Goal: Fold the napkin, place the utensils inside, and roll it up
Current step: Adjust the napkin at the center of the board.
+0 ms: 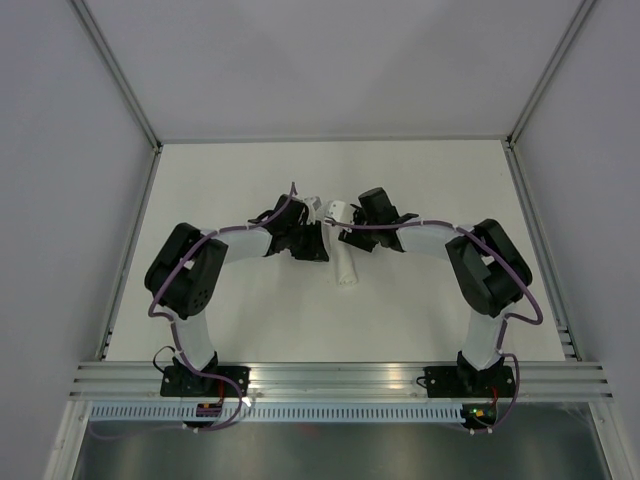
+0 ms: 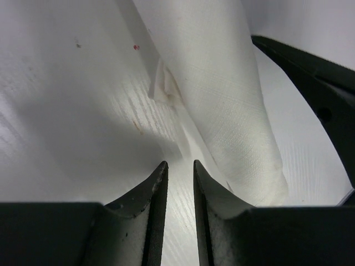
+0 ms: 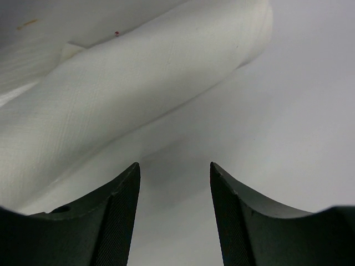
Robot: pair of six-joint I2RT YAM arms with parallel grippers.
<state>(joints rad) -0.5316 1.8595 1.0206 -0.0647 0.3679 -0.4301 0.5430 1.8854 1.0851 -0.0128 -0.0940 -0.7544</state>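
Since the soft white woven napkin (image 1: pixel 345 265) already lies as a rolled tube on the pale off-white worktop (image 1: pixel 250 310), midway between the two arms, the step in hand looks like finishing and tightening the roll. No utensils show in any view; whether they sit inside the tube cannot be told.

The left gripper (image 2: pixel 176 166) has its jaws a narrow slit apart with only bare worktop between them, and the roll runs just beside it on its right. The right gripper (image 3: pixel 175 166) has its jaws well apart and empty, the roll lying ahead and to its left.

To do this well, both grippers should probably meet the tube low and along its length, not at one end, so that it turns evenly and does not cone. A small loose corner (image 2: pixel 166 91) sticks out at the roll's side in the left wrist view; that edge should end up tucked underneath, or the roll may spring open. Light, level pressure seems wiser than pinching, which could crease the cloth.
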